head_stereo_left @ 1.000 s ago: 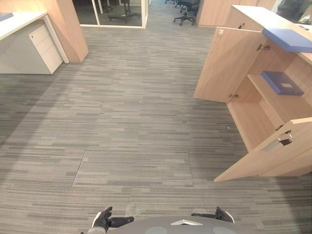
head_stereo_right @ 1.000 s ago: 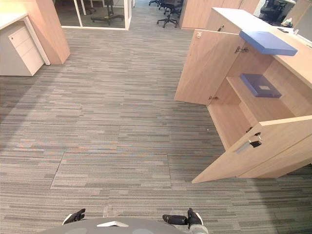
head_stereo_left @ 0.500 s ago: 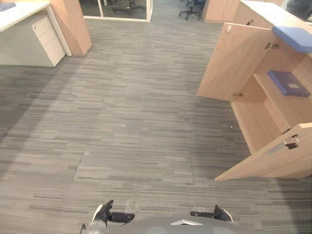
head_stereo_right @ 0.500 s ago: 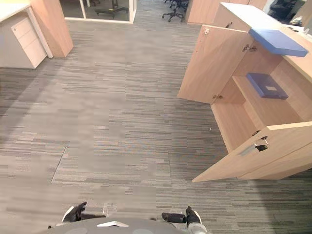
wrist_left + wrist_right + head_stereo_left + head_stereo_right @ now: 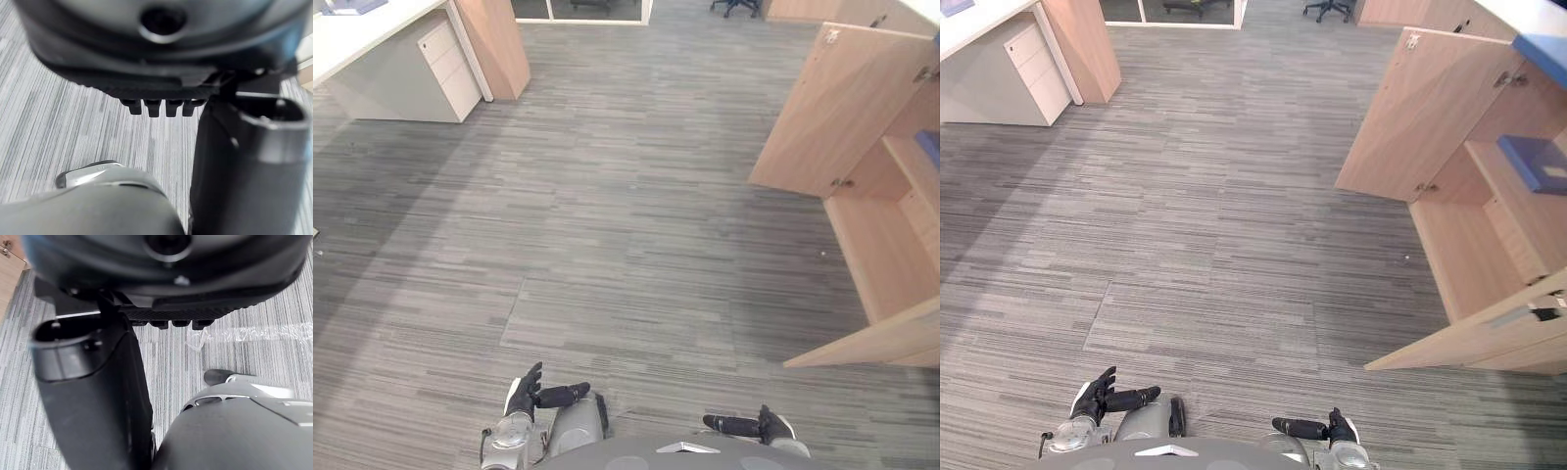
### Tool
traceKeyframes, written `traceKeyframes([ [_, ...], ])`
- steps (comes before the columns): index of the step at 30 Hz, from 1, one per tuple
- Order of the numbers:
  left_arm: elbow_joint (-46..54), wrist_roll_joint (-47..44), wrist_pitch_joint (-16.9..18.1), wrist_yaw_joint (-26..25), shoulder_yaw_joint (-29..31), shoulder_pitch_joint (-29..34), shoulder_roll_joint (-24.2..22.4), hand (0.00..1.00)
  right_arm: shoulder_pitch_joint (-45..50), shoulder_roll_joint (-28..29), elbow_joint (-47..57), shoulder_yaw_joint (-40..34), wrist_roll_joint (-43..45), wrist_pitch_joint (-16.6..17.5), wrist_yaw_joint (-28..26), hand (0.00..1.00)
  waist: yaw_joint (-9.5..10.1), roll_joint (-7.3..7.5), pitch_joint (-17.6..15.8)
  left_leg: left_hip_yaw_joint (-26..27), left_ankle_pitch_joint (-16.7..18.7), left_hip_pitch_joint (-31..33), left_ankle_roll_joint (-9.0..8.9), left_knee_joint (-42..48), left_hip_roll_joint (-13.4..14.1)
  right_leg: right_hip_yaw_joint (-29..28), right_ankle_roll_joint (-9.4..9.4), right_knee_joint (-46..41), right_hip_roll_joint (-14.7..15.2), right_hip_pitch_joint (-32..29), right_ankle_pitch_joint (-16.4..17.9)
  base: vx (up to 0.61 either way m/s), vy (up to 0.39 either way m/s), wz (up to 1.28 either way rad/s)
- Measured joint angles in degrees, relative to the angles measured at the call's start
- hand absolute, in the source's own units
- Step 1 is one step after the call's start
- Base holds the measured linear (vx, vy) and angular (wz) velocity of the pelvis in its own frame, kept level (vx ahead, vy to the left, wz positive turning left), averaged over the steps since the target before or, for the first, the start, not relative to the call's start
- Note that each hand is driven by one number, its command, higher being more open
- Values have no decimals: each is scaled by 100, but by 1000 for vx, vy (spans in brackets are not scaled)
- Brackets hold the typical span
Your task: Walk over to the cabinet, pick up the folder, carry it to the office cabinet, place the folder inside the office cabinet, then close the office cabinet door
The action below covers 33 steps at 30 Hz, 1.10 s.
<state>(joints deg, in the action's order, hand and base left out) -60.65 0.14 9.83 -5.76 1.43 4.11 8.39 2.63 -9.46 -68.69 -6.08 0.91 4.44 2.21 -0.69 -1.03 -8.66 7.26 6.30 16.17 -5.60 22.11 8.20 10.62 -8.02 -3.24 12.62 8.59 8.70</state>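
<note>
L robot hand [image 5: 530, 394] hangs low at the side, fingers loose & mostly straight, thumb out, nothing in it. R robot hand [image 5: 749, 425] likewise slack & empty. Prob. both are just carried along for the walk. Under them is bare carpet floor [image 5: 607, 225]. Off to the R, office cabinet [image 5: 1469, 255] stands w/ far door [image 5: 1410, 113] & near door [image 5: 1474, 343] swung wide, prob. to receive the load. On its inner shelf [image 5: 1518, 211] a blue folder [image 5: 1540, 163] lies flat, w/ a 2nd blue folder [image 5: 1547, 54] on the cabinet top. Far L, white desk [image 5: 372, 29] w/ drawer unit [image 5: 445, 64] carries a blue item [image 5: 954, 6], poss. another folder. Can't tell which is the task's. Pickup not yet done.
</note>
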Motion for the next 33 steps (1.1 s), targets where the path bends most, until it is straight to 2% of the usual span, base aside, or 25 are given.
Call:
traceKeyframes([
  [1,-2,0,7,-39,0,8,-2,100,-34,50,-38,-7,-30,-26,-13,100,17,31,-41,268,55,-109,105,35,-80,32,-51,-46,106,110,-37,389,279,-21],
  [2,-19,-5,5,-113,5,-11,-6,100,-49,33,-36,8,-48,-5,-61,100,69,11,-65,303,300,-65,120,309,-44,-4,21,-251,1,76,-43,369,214,-30],
  [4,-16,-25,12,-120,86,-5,43,100,-77,89,-75,-15,-54,-12,-37,100,115,81,-44,428,511,-78,356,790,-55,20,34,-135,-42,208,-321,328,154,-44],
  [6,-41,-2,11,-110,120,-18,64,100,-125,158,-60,-94,-52,-7,-39,100,75,113,-24,527,484,-66,336,1211,-35,-195,113,-95,118,235,-729,273,233,-65],
  [7,-98,4,18,-94,164,-5,69,100,-144,203,-26,-227,-50,-10,-40,100,114,188,68,486,601,-19,219,1057,-195,-374,55,-205,298,143,-843,138,236,-73],
  [8,-117,9,18,-83,120,14,43,100,-109,198,-5,-255,-52,-5,-38,100,128,105,213,395,537,-137,313,492,-275,-452,70,-281,307,10,-856,174,332,-97],
  [9,-208,22,3,-8,-11,16,58,100,-69,212,-25,-295,-50,-26,-27,100,92,180,352,683,576,-424,602,38,-522,-610,114,-651,555,-296,-877,144,257,-70],
  [10,-212,18,3,14,-37,26,78,100,-64,208,1,-323,-49,-23,-74,100,82,189,362,779,577,-552,611,-140,-617,-655,153,-942,657,-465,-915,207,304,-70],
  [12,-202,-5,3,101,-127,42,62,100,26,181,125,-415,-29,-24,-114,100,36,193,358,960,492,-1146,802,-750,-935,-751,461,-2566,986,-1168,-1127,211,249,-22],
  [13,-188,-9,3,132,-223,74,88,100,118,299,244,-631,69,32,-137,100,-12,237,345,945,493,-1503,934,-987,-1118,-564,683,-4065,1180,-1554,-983,248,217,13],
  [14,-188,-9,3,140,-267,96,120,100,128,337,298,-623,56,58,-133,100,-46,290,360,907,498,-1678,994,-1082,-1198,-364,827,-4658,1282,-1660,-897,323,214,35],
  [15,-189,-6,1,162,-320,94,159,100,112,338,328,-529,-16,51,-131,100,-107,355,365,791,527,-1997,1048,-1249,-1318,207,1080,-5452,1429,-1671,-778,330,124,40],
  [16,-189,-5,2,178,-386,91,162,100,101,321,330,-447,-21,44,-132,100,-90,373,347,686,530,-2287,1065,-1386,-1366,719,1154,-5868,1430,-1669,-511,339,102,42],
  [18,-188,-4,1,209,-386,71,128,100,95,316,343,-457,-10,46,-130,100,-99,340,306,561,529,-2487,1067,-1470,-1321,1204,963,-5760,1196,-1762,105,306,35,33],
  [19,-194,-8,-2,208,-368,38,113,100,95,319,378,-461,1,53,-138,100,-108,306,246,561,530,-2581,1067,-1489,-1258,1386,878,-5498,1047,-1861,390,299,-34,19],
  [20,-201,-7,-4,208,-353,36,83,100,92,296,451,-479,18,112,-169,100,-123,200,115,571,531,-2790,1065,-1549,-1082,1601,827,-4890,759,-1974,647,230,-65,4],
  [23,-316,-3,-10,213,-356,80,78,100,87,291,554,-459,65,201,-186,100,-141,122,28,657,545,-3102,1039,-1699,-758,1750,715,-3546,287,-2217,564,209,-113,-8],
  [24,-324,-3,-9,219,-358,94,91,100,78,310,557,-454,77,226,-170,100,-138,138,25,708,578,-3210,979,-1812,-672,1749,565,-2975,139,-2334,414,252,-167,-5],
  [25,-332,4,-8,232,-371,94,144,100,60,357,552,-431,173,227,-152,100,-133,225,26,753,656,-3341,792,-1962,-657,1732,552,-2186,8,-2427,-12,417,-296,-3],
  [26,-380,5,-11,256,-371,87,228,100,66,416,533,-396,212,219,-141,100,-145,400,-4,715,840,-3585,491,-2088,-747,1560,745,-1581,-16,-2466,-953,320,-234,-5],
  [27,-454,3,-16,238,-354,64,202,100,51,384,524,-401,237,213,-163,100,-144,399,3,699,873,-3693,441,-2138,-727,1526,1068,-1658,-83,-2470,-1134,346,-260,-13],
  [28,-528,3,-23,220,-347,57,111,100,32,306,524,-393,235,222,-172,100,-156,251,17,726,894,-3722,405,-2144,-600,1554,1002,-1762,-170,-2481,-1027,251,-221,-22],
  [30,-581,28,-24,245,-312,77,-20,100,-21,240,535,-432,229,236,-177,100,-268,-41,60,707,1040,-3609,213,-1838,-252,1640,1102,-1987,-431,-2564,-533,352,-302,-17],
  [32,-614,48,-25,280,-276,49,-23,100,-44,248,459,-460,228,214,-161,100,-266,-19,76,637,1065,-3345,178,-1222,-54,1699,1156,-1984,-570,-2510,-349,301,-295,-7],
  [33,-591,20,-28,258,-118,11,-34,100,-51,261,307,-472,230,160,-147,100,-257,-24,94,423,1008,-2702,124,402,367,1772,1182,-1551,-916,-2126,-278,372,-387,-9],
])
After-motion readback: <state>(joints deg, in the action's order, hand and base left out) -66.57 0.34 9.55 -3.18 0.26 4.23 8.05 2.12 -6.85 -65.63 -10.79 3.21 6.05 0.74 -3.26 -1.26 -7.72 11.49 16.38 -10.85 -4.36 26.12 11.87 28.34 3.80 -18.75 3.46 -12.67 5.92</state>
